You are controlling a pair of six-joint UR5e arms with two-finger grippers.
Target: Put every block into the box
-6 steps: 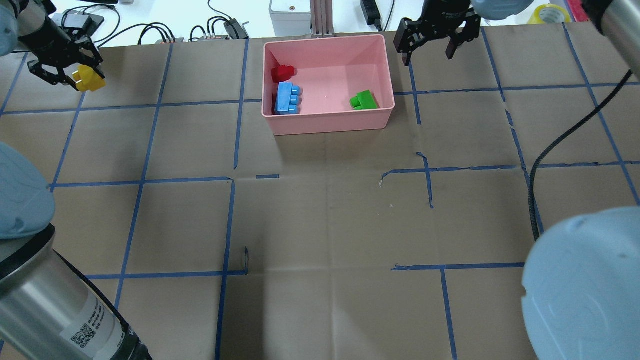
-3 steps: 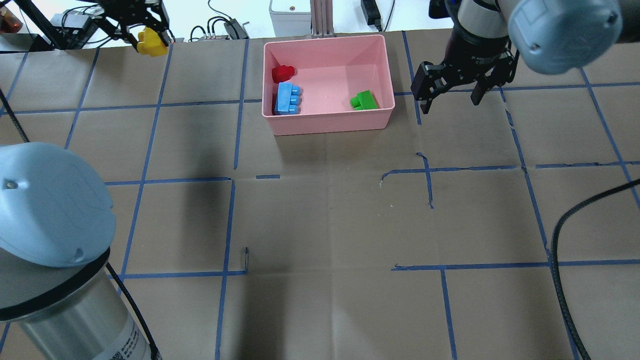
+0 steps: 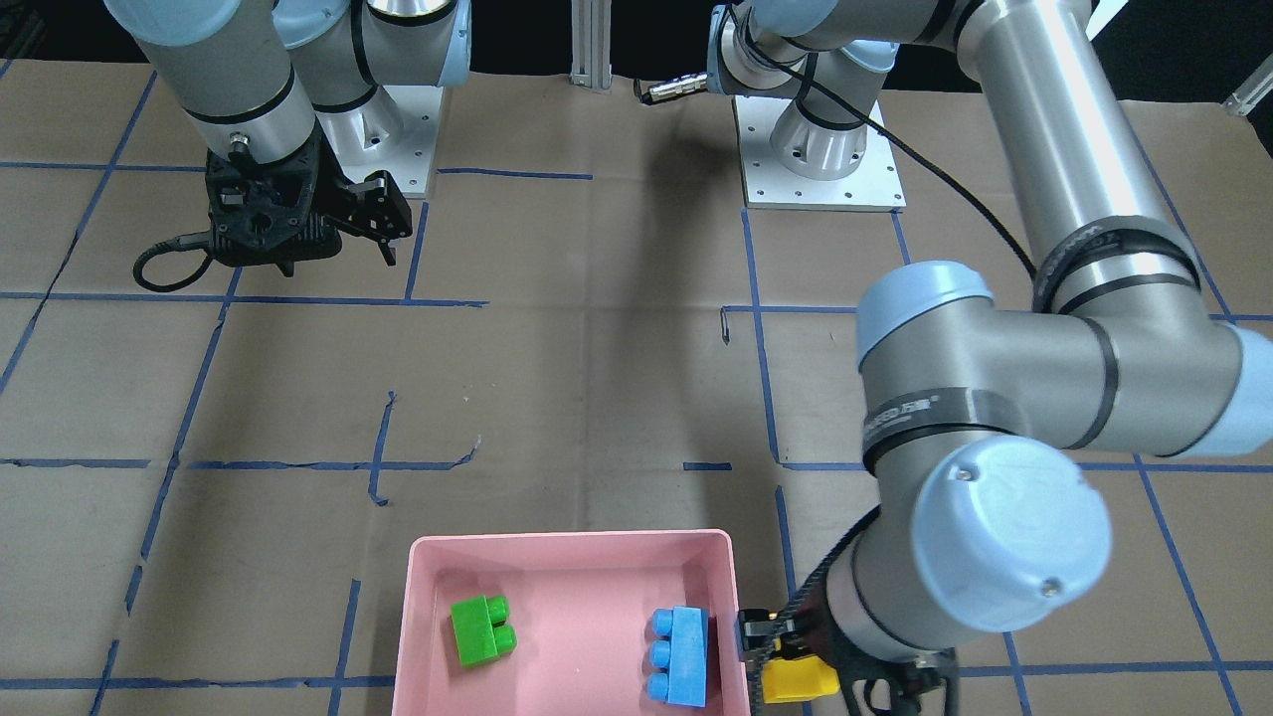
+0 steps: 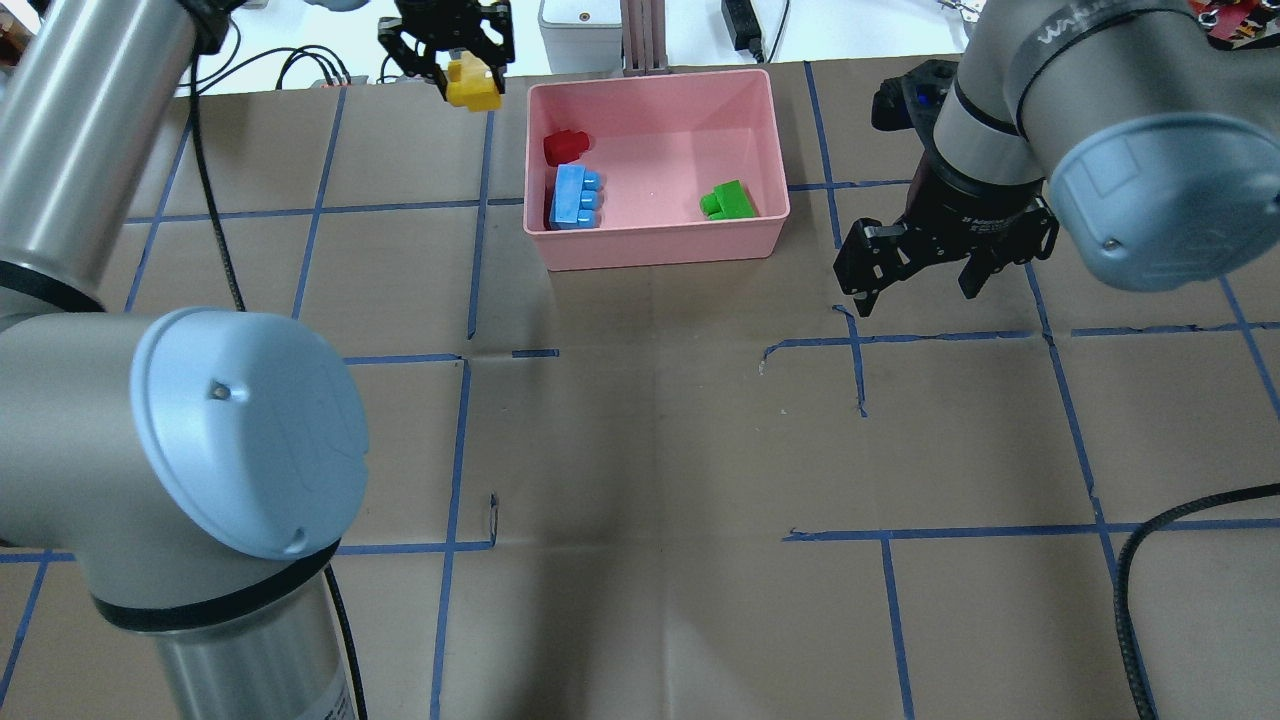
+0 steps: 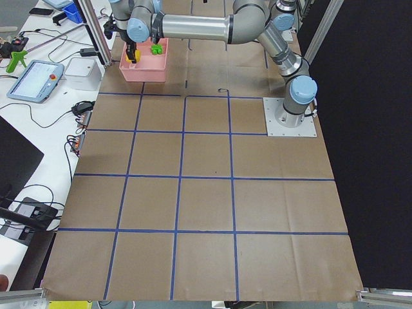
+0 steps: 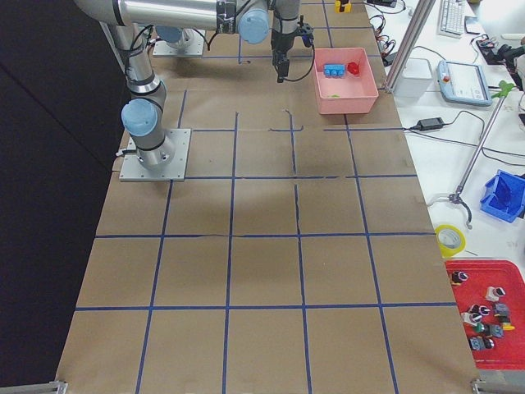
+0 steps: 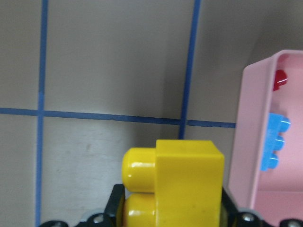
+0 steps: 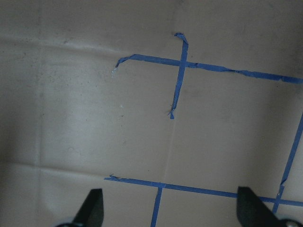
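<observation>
The pink box [image 4: 660,255] stands at the table's far middle. In it lie the red block [image 4: 565,147], the blue block [image 4: 575,196] and the green block [image 4: 727,201]. My left gripper [image 4: 468,80] is shut on the yellow block [image 4: 475,93] and holds it above the table just left of the box's far left corner. The left wrist view shows the yellow block [image 7: 182,175] beside the box wall [image 7: 251,142]. My right gripper [image 4: 918,295] is open and empty over bare table right of the box; it also shows in the right wrist view [image 8: 171,210].
Cables [image 4: 440,50], a grey device [image 4: 580,25] and an aluminium post [image 4: 645,35] stand just beyond the table's far edge, behind the box. The right arm's black cable [image 4: 1150,540] hangs over the near right of the table.
My left gripper has carried the yellow block rightwards from the far left to beside the box. My right gripper, still open, has moved from the box's far right corner towards the robot.
</observation>
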